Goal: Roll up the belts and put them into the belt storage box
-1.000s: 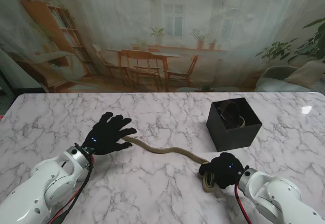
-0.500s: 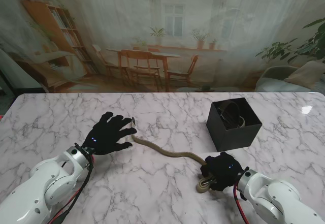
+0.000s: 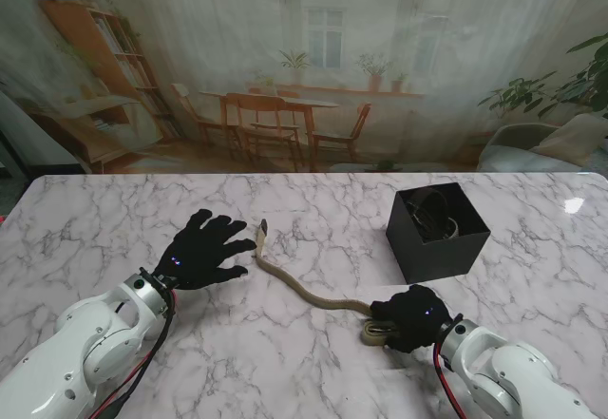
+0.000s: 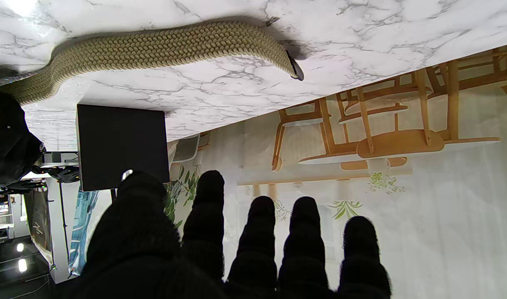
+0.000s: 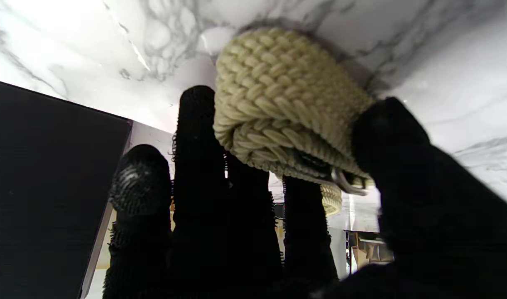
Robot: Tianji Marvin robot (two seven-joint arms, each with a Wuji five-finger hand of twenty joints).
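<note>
The right hand [image 3: 410, 317] sits at about 5 o'clock on the marble tabletop [image 3: 313, 371], fingers curled around the rolled end of the belt [image 3: 306, 289]. In the right wrist view the braided tan coil [image 5: 278, 108] is pinched between the thumb on one side and the fingers [image 5: 197, 137] on the other, with a metal buckle part [image 5: 346, 185] showing at the roll's core. The coil rests against the tabletop.

From the roll, the loose length of the belt runs across the tabletop toward 10 o'clock, curving once, and its dark-tipped free end [image 3: 262, 226] lies below the fingertips of the left hand [image 3: 201, 248]. That hand is held above the tabletop at about 9 o'clock, all five fingers spread and holding nothing. The left wrist view shows the five fingers [image 4: 303, 232] apart, with the belt's tip [image 4: 295, 70] on the marble below them but not touched.

The black box [image 3: 438, 238] stands at about 2 o'clock, just beyond the right hand and apart from it. It is open on top, and a dark coiled belt [image 3: 429, 215] with a glint of metal shows inside.
</note>
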